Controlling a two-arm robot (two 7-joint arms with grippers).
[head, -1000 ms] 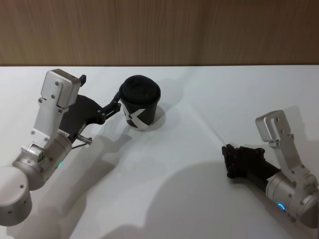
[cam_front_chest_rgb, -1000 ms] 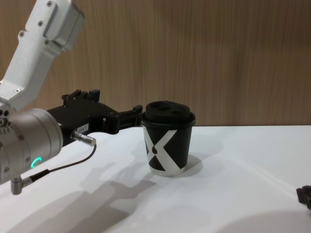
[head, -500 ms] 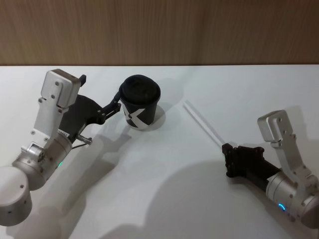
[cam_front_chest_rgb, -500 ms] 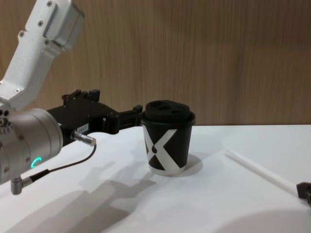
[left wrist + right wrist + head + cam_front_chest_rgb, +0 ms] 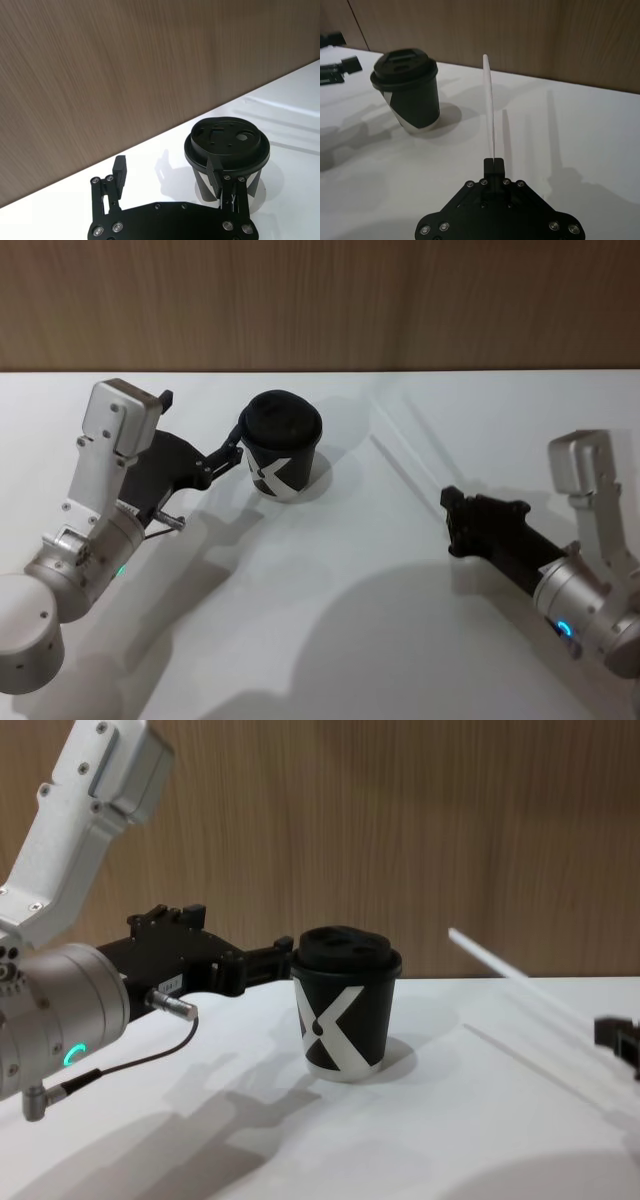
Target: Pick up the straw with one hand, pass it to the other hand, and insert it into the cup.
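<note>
**Straw's up off the tabletop, handoff comes next**

Chest view: compared with half a second back, the straw has come up off the tabletop. It now slants through the air, free end pointing up toward the cup but well apart from it. The right pincer has it by the low end. My guess is that's to leave most of the length free for the other side to grab.

Head view: the left pincer hasn't budged. It's spread wide, with one finger right up against the cup's side, and I can't tell if it touches. Looks like it's parked there to receive.

Left wrist view: the cup sits by one finger, not between the two. Its domed lid has its openings facing up.

Right wrist view: the pincer is clamped on the straw's end. The straw is thin, white, dead straight and kind of flat-looking, and it seems longer than the cup is tall.
</note>
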